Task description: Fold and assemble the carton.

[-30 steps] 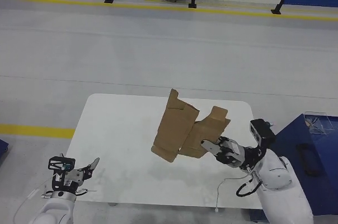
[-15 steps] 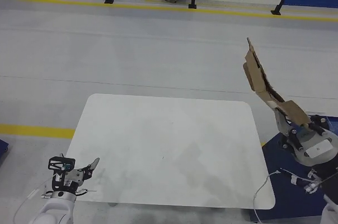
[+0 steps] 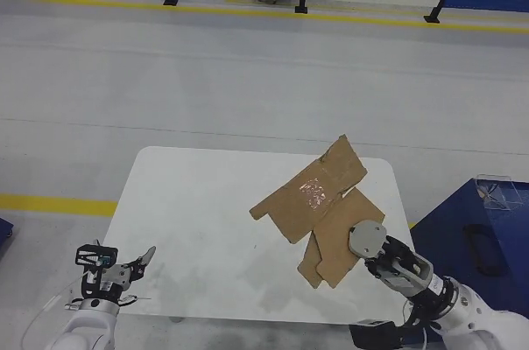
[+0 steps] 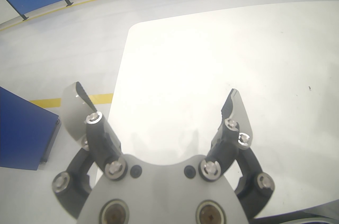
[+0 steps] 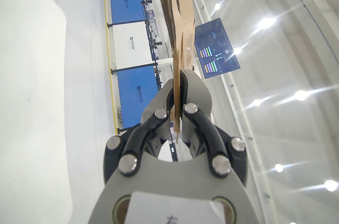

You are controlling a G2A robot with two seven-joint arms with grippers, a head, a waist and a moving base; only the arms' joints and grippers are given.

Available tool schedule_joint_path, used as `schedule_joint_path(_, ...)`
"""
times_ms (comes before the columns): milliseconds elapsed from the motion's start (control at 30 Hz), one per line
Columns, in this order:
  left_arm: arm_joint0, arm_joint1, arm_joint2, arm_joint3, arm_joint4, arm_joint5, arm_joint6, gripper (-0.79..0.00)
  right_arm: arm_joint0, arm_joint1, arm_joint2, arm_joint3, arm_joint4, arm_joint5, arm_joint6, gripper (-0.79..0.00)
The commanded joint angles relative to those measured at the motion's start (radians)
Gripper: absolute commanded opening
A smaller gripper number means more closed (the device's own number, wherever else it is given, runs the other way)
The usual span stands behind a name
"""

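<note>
A flat, unfolded brown carton (image 3: 321, 208) hangs tilted above the right half of the white table (image 3: 194, 236). My right gripper (image 3: 367, 243) is shut on its near edge, at the table's front right. In the right wrist view the carton (image 5: 177, 23) stands edge-on, pinched between the fingers of the right gripper (image 5: 178, 87). My left gripper (image 3: 133, 269) rests at the table's front left corner, open and holding nothing. The left wrist view has the left gripper (image 4: 156, 100) over bare tabletop, its fingers spread wide.
A blue cabinet (image 3: 483, 254) stands just right of the table, with a clear plastic holder (image 3: 499, 190) on top. A blue box (image 4: 23, 129) sits on the floor left of the table. Yellow floor tape (image 3: 45, 205) runs past the left side.
The right arm swung the carton from over the table out high to the right, then back down over the table's right half, now lying flatter. The left arm stayed still.
</note>
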Motion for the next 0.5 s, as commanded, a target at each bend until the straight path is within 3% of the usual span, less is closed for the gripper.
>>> schedule_joint_path(0, 0.000, 0.000, 0.000, 0.000, 0.000, 0.000, 0.000, 0.000, -0.031, 0.000, -0.030, 0.000, -0.086, 0.078, 0.016, -0.785)
schedule_joint_path(100, 0.000, 0.000, 0.000, 0.000, 0.000, 0.000, 0.000, 0.000, -0.048, -0.001, -0.055, 0.000, -0.093, 0.121, 0.038, -0.785)
schedule_joint_path(167, 0.000, 0.000, 0.000, 0.000, 0.000, 0.000, 0.000, 0.000, -0.037, -0.001, -0.055, 0.000, 0.009, 0.101, 0.037, -0.785)
schedule_joint_path(333, 0.000, 0.000, 0.000, 0.000, 0.000, 0.000, 0.000, 0.000, 0.036, 0.005, 0.047, 0.000, 0.527, -0.205, -0.031, -0.785)
schedule_joint_path(467, 0.000, 0.000, 0.000, 0.000, 0.000, 0.000, 0.000, 0.000, 0.097, 0.012, 0.173, 0.016, 0.892, -0.416, 0.012, -0.785)
